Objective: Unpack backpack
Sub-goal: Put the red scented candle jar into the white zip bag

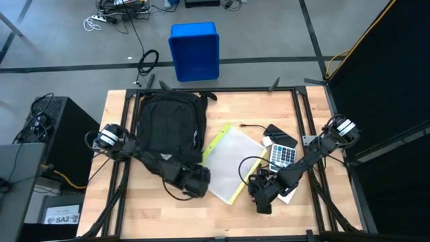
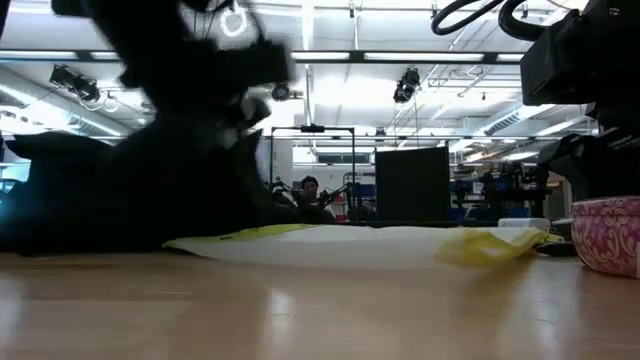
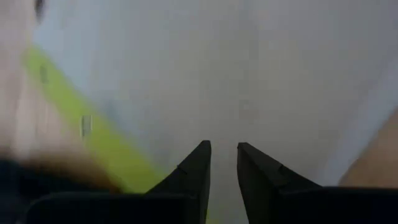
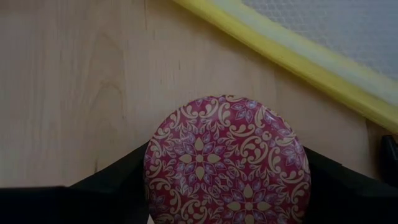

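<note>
Unpacking in progress: items laid out beside the backpack [image 1: 168,124].

The backpack lies flat on the table [image 1: 134,215]; the clear yellow-edged pouch [image 1: 232,165] rests just beside it, with a calculator [image 1: 283,156] beyond the pouch. The left gripper [image 3: 224,163] hovers over the pouch edge nearest the backpack, fingers nearly together with a narrow gap, grasping nothing visible. The right gripper [image 4: 227,174], past the pouch from the backpack, clamps a round red patterned tin [image 4: 227,163]. Probable next move: bring the left gripper to the tin, close it there, then open the right gripper.
</note>
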